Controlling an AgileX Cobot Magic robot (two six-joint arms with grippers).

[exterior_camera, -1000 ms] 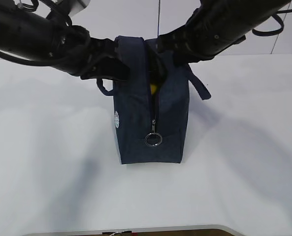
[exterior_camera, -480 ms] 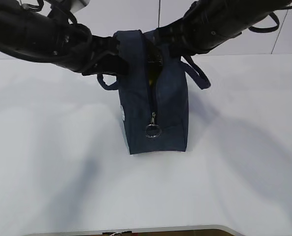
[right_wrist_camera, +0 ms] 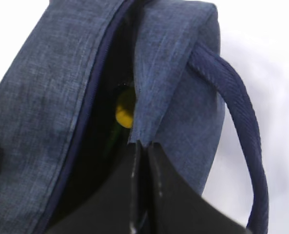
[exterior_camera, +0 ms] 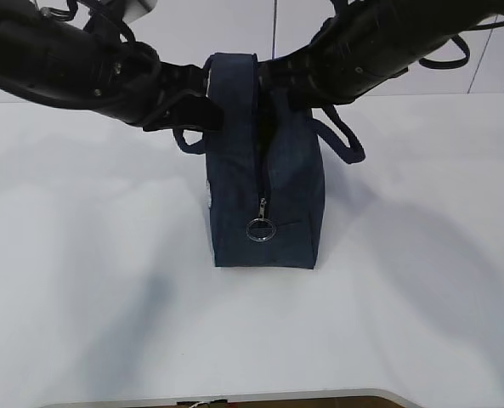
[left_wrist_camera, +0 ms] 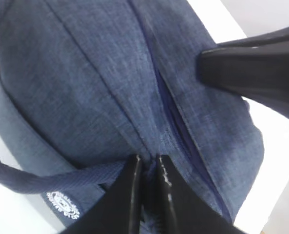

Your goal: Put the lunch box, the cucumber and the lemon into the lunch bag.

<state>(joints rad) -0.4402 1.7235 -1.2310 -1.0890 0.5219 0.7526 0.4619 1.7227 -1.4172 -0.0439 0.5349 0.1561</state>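
Navy fabric is pinched flat between the closed fingers of the left pincer (left_wrist_camera: 148, 195), which grips the top edge of the lunch bag (exterior_camera: 264, 170) on its left side, just above the small white round logo (left_wrist_camera: 63, 203). A loop handle (left_wrist_camera: 32, 180) hangs beside that grip. The right pincer (right_wrist_camera: 142, 161) is likewise clamped together on the bag's cloth, holding the opposite lip of the top opening, with the other loop handle (right_wrist_camera: 237, 122) curving off to its right. Between the two held edges the top gapes, and through that gap the right wrist view shows the lemon (right_wrist_camera: 125, 112) as a yellow patch down inside, with something dark green, likely the cucumber (right_wrist_camera: 114, 139), just beneath it. The lunch box cannot be made out. On the near end of the bag the zipper runs down to a silver ring pull (exterior_camera: 261, 230). The bag stands upright in the middle of the white tabletop (exterior_camera: 82, 280), both black arms reaching in from the left and right sides.
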